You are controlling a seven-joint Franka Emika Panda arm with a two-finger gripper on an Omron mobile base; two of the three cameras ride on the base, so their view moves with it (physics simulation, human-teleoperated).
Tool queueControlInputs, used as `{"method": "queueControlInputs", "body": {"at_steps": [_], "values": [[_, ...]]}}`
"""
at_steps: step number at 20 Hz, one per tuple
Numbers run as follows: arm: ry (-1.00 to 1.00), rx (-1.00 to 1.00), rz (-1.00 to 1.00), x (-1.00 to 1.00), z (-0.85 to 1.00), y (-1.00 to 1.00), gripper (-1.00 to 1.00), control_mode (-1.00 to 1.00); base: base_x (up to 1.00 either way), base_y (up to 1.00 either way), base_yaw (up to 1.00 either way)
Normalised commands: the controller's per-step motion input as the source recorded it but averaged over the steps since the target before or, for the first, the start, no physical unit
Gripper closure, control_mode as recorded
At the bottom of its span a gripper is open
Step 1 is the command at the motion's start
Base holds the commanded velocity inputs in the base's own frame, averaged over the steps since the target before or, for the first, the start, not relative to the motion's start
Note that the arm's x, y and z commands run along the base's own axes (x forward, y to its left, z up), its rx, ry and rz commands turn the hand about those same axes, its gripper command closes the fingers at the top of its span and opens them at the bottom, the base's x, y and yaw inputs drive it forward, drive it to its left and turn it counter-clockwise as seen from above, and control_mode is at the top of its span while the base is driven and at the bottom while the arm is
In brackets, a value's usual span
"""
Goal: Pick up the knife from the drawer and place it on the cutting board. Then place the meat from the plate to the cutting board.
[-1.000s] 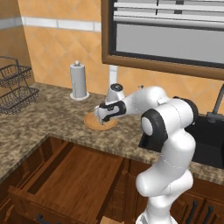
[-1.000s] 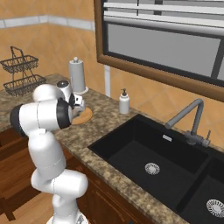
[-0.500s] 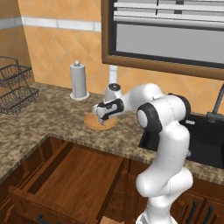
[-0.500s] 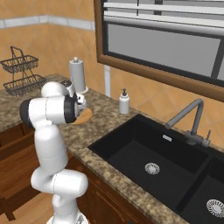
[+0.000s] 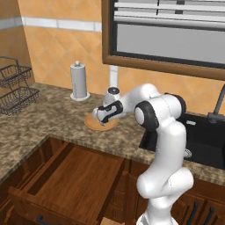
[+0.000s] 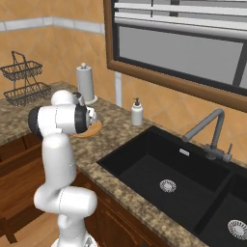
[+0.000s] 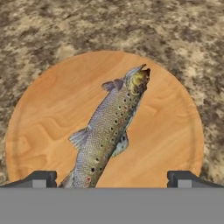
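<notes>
Open gripper [image 7: 112, 178] poised over the fish on the plate.

Hovering just above the round orange-tan plate [image 7: 48, 113], jaws spread wide and holding nothing, fingertips [image 7: 40, 178] set to either side of the plate's near edge. Lying across the plate's middle on a slant, a spotted trout [image 7: 107, 131], the meat of the task, head toward the far rim, tail down between the fingertips. Likely lined up for a straight descent onto the body. Resting on speckled granite counter [image 5: 52, 125], plate [image 5: 92, 125] under the hand; behind the plate, a paper towel roll [image 5: 78, 81]; to the plate's far left, a wire basket [image 5: 15, 90]; below the plate, the open drawer [image 5: 70, 178], bare wood bottom. Right of the plate, a soap bottle [image 6: 137, 112] and a black sink [image 6: 169, 166]. Nothing between jaws and fish.
</notes>
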Motion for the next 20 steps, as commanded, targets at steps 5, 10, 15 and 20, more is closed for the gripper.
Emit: {"method": "queueControlInputs", "body": {"at_steps": [5,10,15,20], "values": [[-0.01,0.00,0.00,0.19,-0.13,0.02,-1.00,-1.00,0.00,0.00,0.00],[0.00,0.00,0.00,0.29,0.00,0.16,-1.00,-1.00,0.00,0.00,0.00],[0.05,0.00,0.00,0.26,0.00,0.21,-1.00,-1.00,0.00,0.00,0.00],[0.12,0.00,0.00,0.13,-0.19,0.06,-1.00,-1.00,0.00,0.00,0.00]]}}
